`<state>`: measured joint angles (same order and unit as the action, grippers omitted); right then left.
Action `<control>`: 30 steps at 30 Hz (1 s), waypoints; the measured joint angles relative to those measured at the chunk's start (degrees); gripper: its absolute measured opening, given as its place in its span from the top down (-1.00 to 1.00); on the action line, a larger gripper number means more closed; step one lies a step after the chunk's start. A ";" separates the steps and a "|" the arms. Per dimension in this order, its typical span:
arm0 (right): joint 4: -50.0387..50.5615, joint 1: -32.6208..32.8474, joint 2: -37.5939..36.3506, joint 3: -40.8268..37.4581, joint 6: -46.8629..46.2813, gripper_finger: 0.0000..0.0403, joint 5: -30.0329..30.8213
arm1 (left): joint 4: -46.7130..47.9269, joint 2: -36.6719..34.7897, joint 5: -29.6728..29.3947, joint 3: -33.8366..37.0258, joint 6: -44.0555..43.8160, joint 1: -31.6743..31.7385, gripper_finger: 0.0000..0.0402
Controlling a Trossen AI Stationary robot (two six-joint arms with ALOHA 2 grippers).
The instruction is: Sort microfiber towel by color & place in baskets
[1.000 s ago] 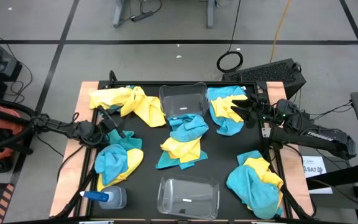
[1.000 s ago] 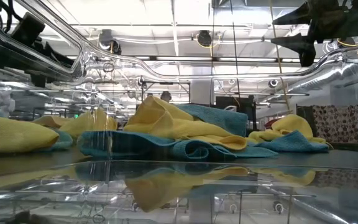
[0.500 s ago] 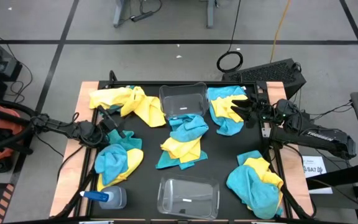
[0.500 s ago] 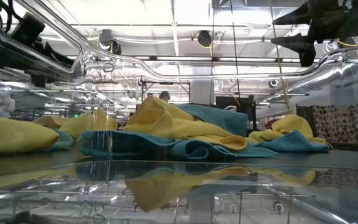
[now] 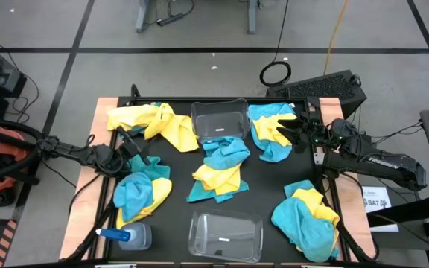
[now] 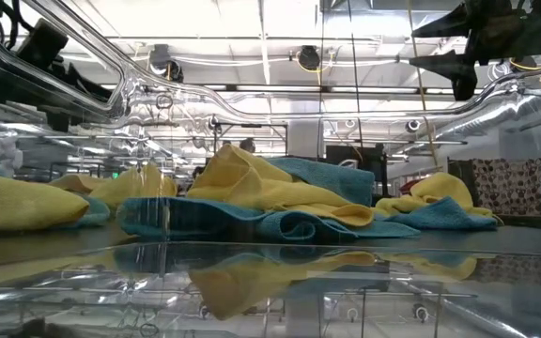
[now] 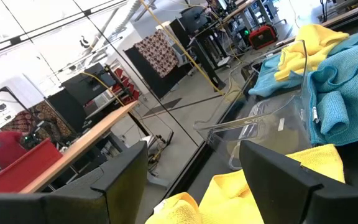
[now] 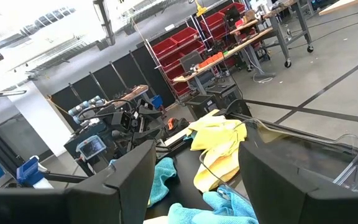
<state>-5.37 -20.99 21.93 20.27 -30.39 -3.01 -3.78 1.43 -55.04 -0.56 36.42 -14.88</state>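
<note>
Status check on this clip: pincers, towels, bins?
Left pincer and right pincer open, empty. Towels unsorted on mat. Both baskets empty. Spray bottle front-left.

The right arm (image 5: 378,159) bears white lettering, seemingly "TROSSEN"; the white label (image 5: 376,199) beside it is unreadable.

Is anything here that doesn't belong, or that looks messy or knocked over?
One thing stands out: a spray bottle stands upright at the table's near left corner, among cloths it has nothing to do with. The yellow and blue cloths lie in mixed heaps, and both clear baskets hold none yet.
</note>
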 joint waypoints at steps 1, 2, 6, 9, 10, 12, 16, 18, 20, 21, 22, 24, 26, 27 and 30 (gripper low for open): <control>0.00 -0.01 -0.01 -0.02 0.00 -0.10 0.02 | -0.01 0.00 0.01 0.00 0.00 -0.02 -0.29; 0.00 -0.02 -0.02 -0.02 0.00 -0.10 0.02 | 0.00 0.02 0.00 0.00 0.00 -0.01 -0.29; -0.02 0.00 0.00 -0.02 -0.02 -0.10 0.01 | -0.01 0.00 0.01 -0.01 0.00 0.00 -0.29; -0.07 0.00 -0.02 -0.02 -0.05 -0.10 0.02 | -0.01 0.00 0.01 -0.01 0.00 0.00 -0.29; -0.09 0.00 0.00 0.00 -0.30 -0.10 0.02 | 0.00 0.01 -0.01 0.00 0.00 -0.01 -0.29; -0.22 0.00 0.00 -0.01 -0.58 -0.10 0.02 | -0.01 0.01 -0.01 0.00 0.00 0.00 -0.29; -0.64 -0.02 -0.02 -0.01 -0.63 -0.10 0.02 | 0.00 0.01 0.01 0.00 0.00 -0.02 -0.29; -1.34 0.00 0.00 -0.01 -0.62 -0.10 0.02 | 0.00 0.00 0.00 0.00 0.00 -0.02 -0.29; -3.32 0.00 0.04 -0.02 -0.59 -0.10 0.02 | 0.01 0.02 0.01 0.00 0.00 0.00 -0.29; -4.66 -0.02 0.23 -0.02 -0.61 -0.10 0.02 | 0.00 0.00 -0.01 -0.01 0.00 -0.02 -0.29; -6.17 -0.02 0.46 -0.02 -0.61 -0.10 0.02 | 0.01 0.01 0.00 0.00 0.00 0.00 -0.29; -9.62 -0.01 1.00 -0.02 -0.61 -0.10 0.03 | 0.01 0.00 -0.01 0.00 0.00 0.00 -0.29; -13.18 0.00 1.88 -0.02 -0.60 -0.10 0.02 | 0.00 0.01 -0.01 -0.01 0.00 0.00 -0.29; -14.80 -0.01 2.43 -0.02 -0.56 -0.10 0.02 | -0.01 0.00 -0.01 -0.02 0.00 0.00 -0.29; -18.93 0.00 4.59 -0.02 -0.36 -0.10 -0.15 | -0.01 0.02 0.00 -0.01 0.00 -0.01 -0.29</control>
<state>-24.29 -21.00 26.52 20.25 -30.75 -3.15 -3.79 1.45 -55.04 -0.57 36.42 -14.89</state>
